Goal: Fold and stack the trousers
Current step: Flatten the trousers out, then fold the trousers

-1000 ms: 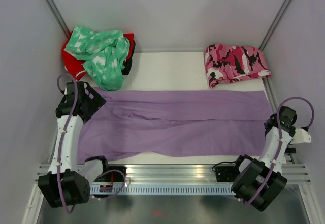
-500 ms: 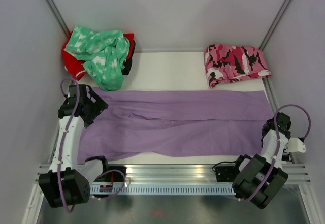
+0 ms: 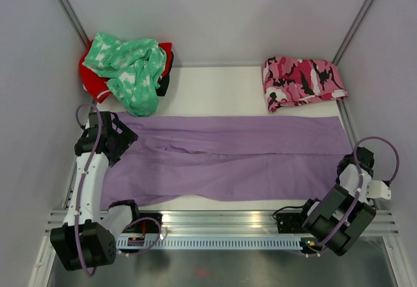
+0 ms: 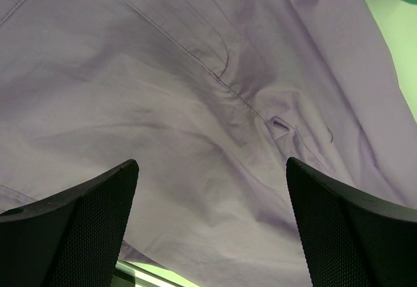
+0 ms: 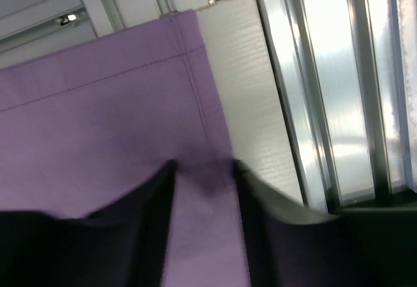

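- My left gripper (image 4: 210, 170): fingers wide apart, nothing between them. It hovers over the waist end of the long plain lilac-purple cloth trousers (image 3: 228, 157). Curved pocket seam and a small cloth loop (image 4: 280, 124) sit directly below.
- My right gripper (image 5: 203, 166): fingers close together, down at the leg hem near the near-right corner. The stitched hem line runs into the narrow gap. I cannot tell whether they are actually clamped on the cloth or only straddling it.
- Trousers: laid out full length, left to right, across the near half of the white table (image 3: 208, 92). Waist at my left, leg hems at my right, the two legs side by side. A few wrinkles near the waist, otherwise flat.
- Status, my read: spread and flattened, no fold in yet. The legs are not laid onto each other, and there is no crosswise fold.
- Left to do: fold, probably hem towards waist, then move the bundle to a stack.
- Stack target, a guess: the pink-black camouflage garment (image 3: 303, 79) at the far right, which looks roughly folded.
- Far left: a mint-green, white-patterned garment (image 3: 130, 66) heaped over a red garment (image 3: 88, 82), both unfolded. More work remains after this pair.
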